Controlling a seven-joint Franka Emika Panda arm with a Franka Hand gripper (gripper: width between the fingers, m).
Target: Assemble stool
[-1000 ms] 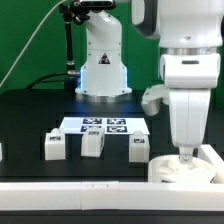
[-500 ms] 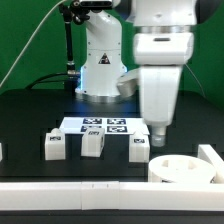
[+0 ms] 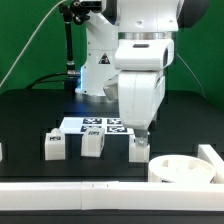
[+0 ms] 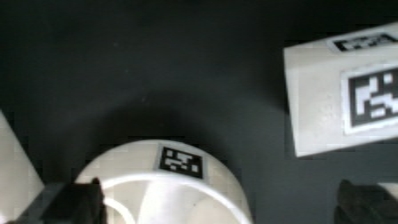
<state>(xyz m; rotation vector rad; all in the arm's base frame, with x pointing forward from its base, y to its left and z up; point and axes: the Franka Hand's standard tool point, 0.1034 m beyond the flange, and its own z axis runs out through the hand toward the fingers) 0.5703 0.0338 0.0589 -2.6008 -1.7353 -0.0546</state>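
The round white seat [image 3: 181, 167] lies at the front on the exterior view's right. Three small white tagged legs [image 3: 54, 146] [image 3: 92, 144] [image 3: 138, 151] stand in a row in front of the marker board [image 3: 104, 125]. My gripper [image 3: 140, 134] hangs just above the rightmost leg. In the wrist view this leg [image 4: 169, 180] with its tag shows between my dark fingers [image 4: 71, 203], nearer to one finger than the other. My gripper [image 4: 222, 205] is open and holds nothing.
A long white wall strip [image 3: 90, 187] runs along the front edge. A white corner piece [image 3: 211, 157] stands beside the seat. The robot base [image 3: 100, 70] is behind the marker board.
My arm has moved from above the seat toward the exterior view's left. It now hangs over the rightmost leg. The seat has stayed in place.
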